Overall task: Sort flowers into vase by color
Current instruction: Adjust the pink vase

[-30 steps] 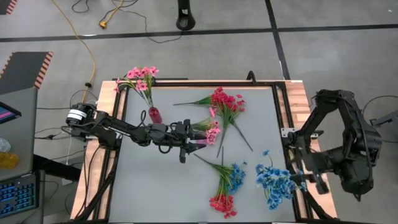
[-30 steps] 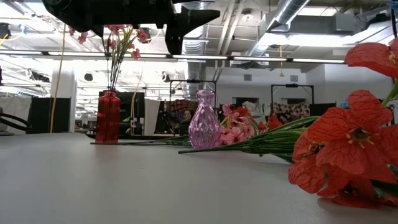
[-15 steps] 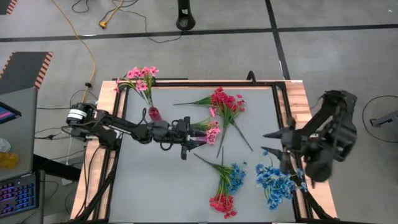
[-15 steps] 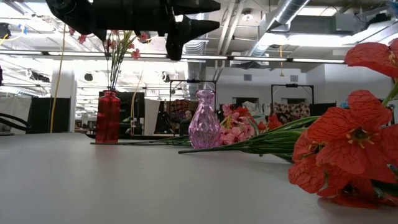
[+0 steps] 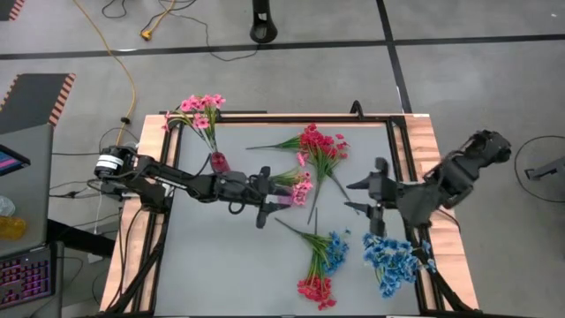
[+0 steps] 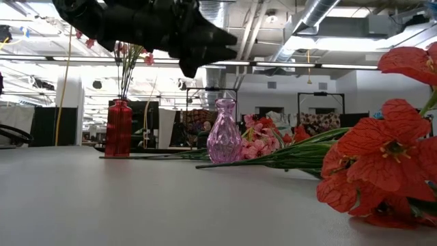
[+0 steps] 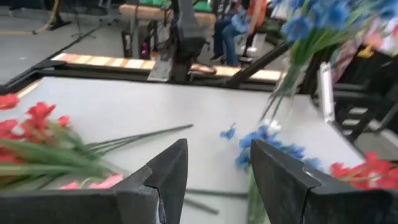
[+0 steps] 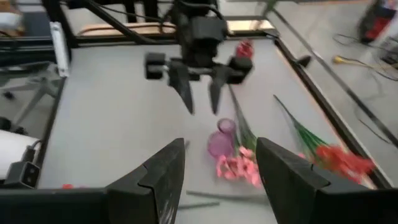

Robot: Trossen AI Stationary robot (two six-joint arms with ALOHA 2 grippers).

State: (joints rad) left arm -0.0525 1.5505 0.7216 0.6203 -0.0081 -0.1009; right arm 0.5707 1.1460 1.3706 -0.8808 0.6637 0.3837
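Observation:
A red vase [image 5: 218,163] stands near the table's left side and holds pink flowers [image 5: 199,109]. A small purple vase [image 8: 221,140] stands mid-table, and a pink sprig [image 5: 298,186] lies beside it. A red sprig [image 5: 320,146] lies farther back. Red and blue sprigs [image 5: 321,258] lie and a blue bunch [image 5: 388,258] stands in a clear vase toward the near right. My left gripper [image 5: 272,205] hovers open above the table by the purple vase [image 6: 224,131]. My right gripper [image 5: 351,197] is open over the table's right half and points at the left gripper [image 8: 200,93].
Green stems [image 5: 340,193] stretch across the middle of the table. Large red blossoms [image 6: 382,160] lie close to the low camera. A dark frame rail [image 5: 402,150] borders the grey tabletop. Bare grey surface [image 5: 212,265] lies at the near left.
My right arm has swung in from beyond the table's right edge toward the middle, and its gripper now points left over the table. My left gripper has tipped its fingers downward and stays above the purple vase. No flower has moved.

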